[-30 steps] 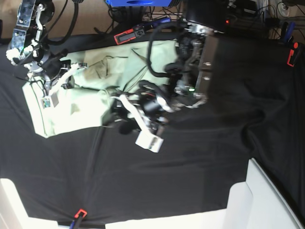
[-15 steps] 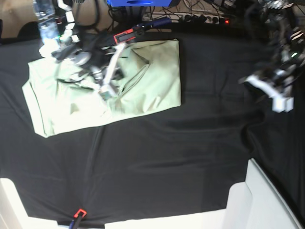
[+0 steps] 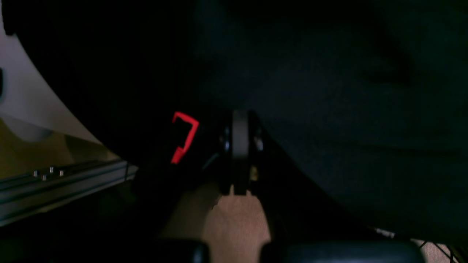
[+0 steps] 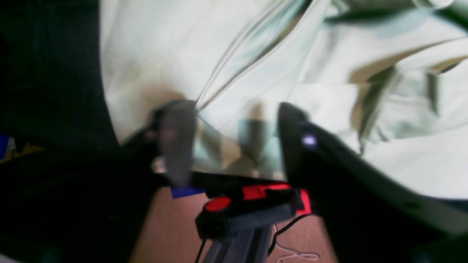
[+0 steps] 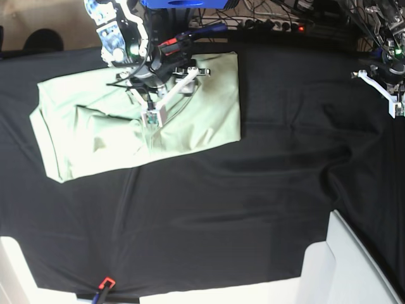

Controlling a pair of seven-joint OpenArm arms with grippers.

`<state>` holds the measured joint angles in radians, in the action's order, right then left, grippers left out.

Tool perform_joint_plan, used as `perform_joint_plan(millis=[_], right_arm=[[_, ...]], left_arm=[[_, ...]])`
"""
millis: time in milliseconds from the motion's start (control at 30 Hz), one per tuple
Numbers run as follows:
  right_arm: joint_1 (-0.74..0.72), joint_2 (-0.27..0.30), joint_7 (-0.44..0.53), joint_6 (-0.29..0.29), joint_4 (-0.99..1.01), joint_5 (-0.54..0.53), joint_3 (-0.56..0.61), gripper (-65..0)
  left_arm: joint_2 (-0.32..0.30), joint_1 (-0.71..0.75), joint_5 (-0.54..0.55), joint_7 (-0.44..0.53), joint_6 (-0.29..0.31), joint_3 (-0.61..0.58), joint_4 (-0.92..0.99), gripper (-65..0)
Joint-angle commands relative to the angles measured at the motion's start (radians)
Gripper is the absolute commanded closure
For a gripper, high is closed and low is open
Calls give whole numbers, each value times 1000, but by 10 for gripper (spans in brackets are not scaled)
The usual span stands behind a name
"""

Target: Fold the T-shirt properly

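Lying as a rough folded rectangle at the far left corner of the black table cloth: the T-shirt, still creased, likely needing another fold. Hovering over it, jaws apart, gripping nothing: the right gripper. Parked at the far right edge, jaws together, empty: the left gripper.

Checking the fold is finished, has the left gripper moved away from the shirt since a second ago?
Yes. The left gripper has swung from over the T-shirt to the table's far right edge.
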<state>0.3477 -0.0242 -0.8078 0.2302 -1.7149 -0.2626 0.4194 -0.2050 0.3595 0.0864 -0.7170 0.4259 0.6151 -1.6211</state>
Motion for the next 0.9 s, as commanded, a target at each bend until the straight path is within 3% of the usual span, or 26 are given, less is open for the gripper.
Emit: perform_joint_plan(millis=[0, 267, 633, 867], right_arm=[[-19, -12, 20, 2, 0, -8, 9, -383], [-49, -39, 24, 65, 74, -5, 9, -386], [-54, -41, 20, 68, 79, -7, 3, -377], [-48, -39, 18, 68, 79, -7, 0, -115]], left_arm=[[-15, 0, 5, 18, -2, 7, -15, 0], [-15, -9, 3, 18, -2, 1, -14, 0], [-14, -3, 3, 18, -2, -1, -14, 0], [-14, -4, 3, 18, -2, -1, -14, 0]])
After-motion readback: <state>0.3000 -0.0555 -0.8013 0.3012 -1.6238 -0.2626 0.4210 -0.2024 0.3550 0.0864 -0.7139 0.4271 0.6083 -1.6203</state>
